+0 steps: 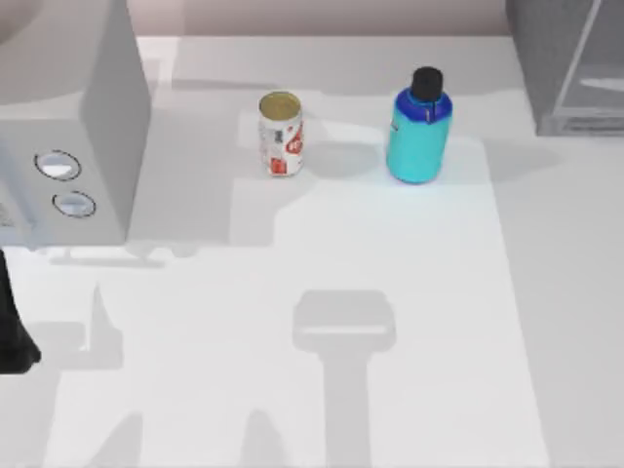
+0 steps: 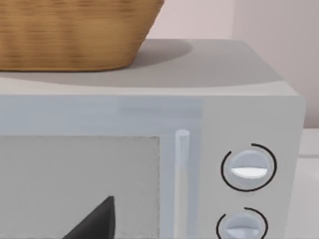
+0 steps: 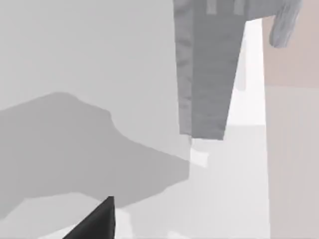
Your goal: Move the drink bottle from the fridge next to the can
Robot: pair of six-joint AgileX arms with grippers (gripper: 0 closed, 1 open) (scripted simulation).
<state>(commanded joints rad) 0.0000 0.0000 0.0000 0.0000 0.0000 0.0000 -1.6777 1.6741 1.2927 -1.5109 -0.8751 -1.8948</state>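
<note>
The turquoise-blue, black-capped drink bottle (image 1: 419, 136) stands upright near the white, red-labelled can (image 1: 281, 135), towards the bench's far edge, apparently delivered; finger state unclear.

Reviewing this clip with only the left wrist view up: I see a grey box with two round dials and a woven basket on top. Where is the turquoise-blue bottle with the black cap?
Observer: In the top view, the turquoise-blue bottle with the black cap stands upright on the white table. It is outside the large grey fridge, which is in the far right corner.
Operator: And the can?
Observer: The small white can with red markings stands upright to the bottle's left, with a clear gap between them.
Operator: Is anything holding the bottle?
Observer: No, nothing touches it. The left arm sits at the table's left edge, far from the bottle.
</note>
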